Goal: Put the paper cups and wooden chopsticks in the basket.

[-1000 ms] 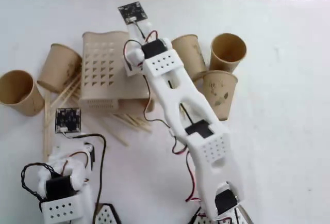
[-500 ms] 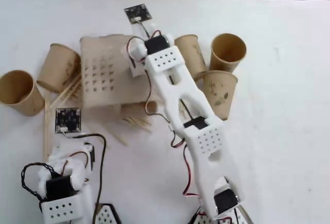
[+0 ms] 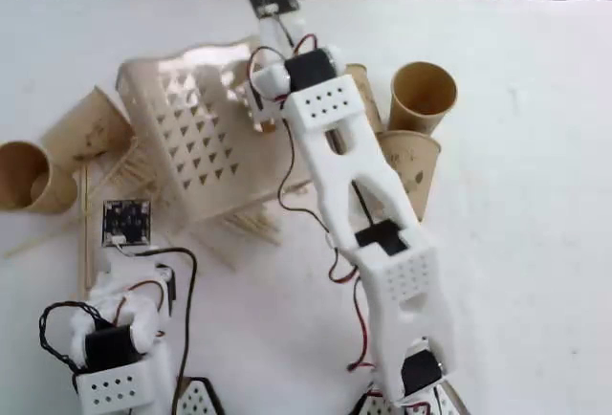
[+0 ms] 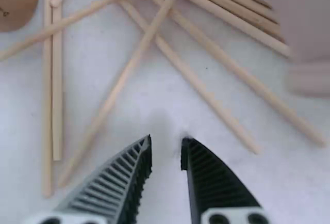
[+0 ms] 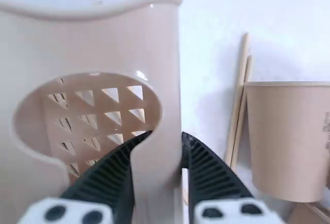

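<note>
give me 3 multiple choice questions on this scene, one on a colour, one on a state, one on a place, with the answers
1. What colour is the basket? A blue B beige C black
2. How is the right tool? A wide open B shut on nothing C shut on the basket's wall
3. Where do the chopsticks lie? A on the table B in the basket C in the right tool

Answers: 1 B, its walls are pale beige; 2 C, it pinches the wall from both sides; 3 A, they lie flat and loose on the white surface.
</note>
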{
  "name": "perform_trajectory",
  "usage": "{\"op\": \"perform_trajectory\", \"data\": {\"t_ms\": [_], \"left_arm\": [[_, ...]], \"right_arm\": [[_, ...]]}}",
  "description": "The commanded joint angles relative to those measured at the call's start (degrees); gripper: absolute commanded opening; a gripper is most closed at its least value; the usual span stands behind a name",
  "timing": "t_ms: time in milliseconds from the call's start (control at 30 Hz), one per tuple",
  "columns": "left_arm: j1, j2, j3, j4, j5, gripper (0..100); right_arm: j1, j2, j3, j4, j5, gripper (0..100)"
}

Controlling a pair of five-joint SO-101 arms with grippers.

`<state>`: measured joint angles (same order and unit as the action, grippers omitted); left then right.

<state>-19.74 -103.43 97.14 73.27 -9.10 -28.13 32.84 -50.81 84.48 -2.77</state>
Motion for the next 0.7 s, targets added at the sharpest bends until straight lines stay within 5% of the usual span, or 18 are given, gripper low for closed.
{"op": "perform_trajectory", "data": {"t_ms": [0,667], "left_arm": [[-0.48,-0.40,-0.09,0.26,-0.09,11],[-0.48,-0.40,-0.09,0.26,-0.09,11]], "right_arm": [[1.10,-11.74,-2.46,0.31,-1.49,1.6],[5.32,-52.62,6.51,12.35,1.05,1.6]]}}
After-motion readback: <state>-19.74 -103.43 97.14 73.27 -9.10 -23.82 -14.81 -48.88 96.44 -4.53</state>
